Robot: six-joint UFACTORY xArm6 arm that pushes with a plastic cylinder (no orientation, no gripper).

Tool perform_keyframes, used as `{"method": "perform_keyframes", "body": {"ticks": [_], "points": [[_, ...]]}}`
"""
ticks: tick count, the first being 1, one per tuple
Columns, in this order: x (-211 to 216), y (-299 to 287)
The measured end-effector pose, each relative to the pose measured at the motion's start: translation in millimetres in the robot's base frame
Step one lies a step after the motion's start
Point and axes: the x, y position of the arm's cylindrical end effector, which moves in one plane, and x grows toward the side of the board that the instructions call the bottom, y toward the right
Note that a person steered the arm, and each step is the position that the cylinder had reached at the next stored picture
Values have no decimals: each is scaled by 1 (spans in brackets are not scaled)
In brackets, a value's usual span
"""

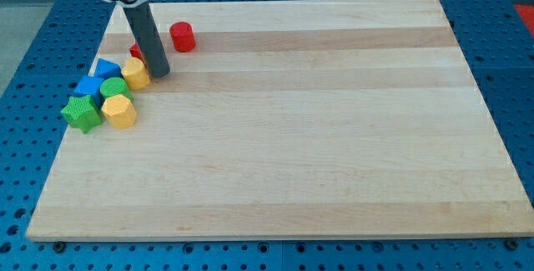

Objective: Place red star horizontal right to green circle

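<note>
My tip (160, 72) rests on the board near the view's top left. The red star (136, 52) is mostly hidden behind the rod, only a small red part showing at its left. The green circle (113, 87) lies below and left of the tip, in a tight cluster. A yellow block (135, 74) sits right beside the tip on its left. A red cylinder (183, 37) stands alone above and right of the tip.
The cluster also holds a blue triangle-like block (106, 68), a blue block (88, 87), a green star (82, 113) and a yellow hexagon (120, 112). The wooden board (317, 138) lies on a blue perforated table (33, 37).
</note>
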Motion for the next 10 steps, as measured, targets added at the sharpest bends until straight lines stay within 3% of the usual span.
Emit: {"method": "perform_keyframes", "body": {"ticks": [2,3,4,5,6,7,8,10], "points": [[-3,6],[-30,74],[-75,142],[-138,147],[-171,64],[-171,-21],[-144,-103],[-81,-117]]}}
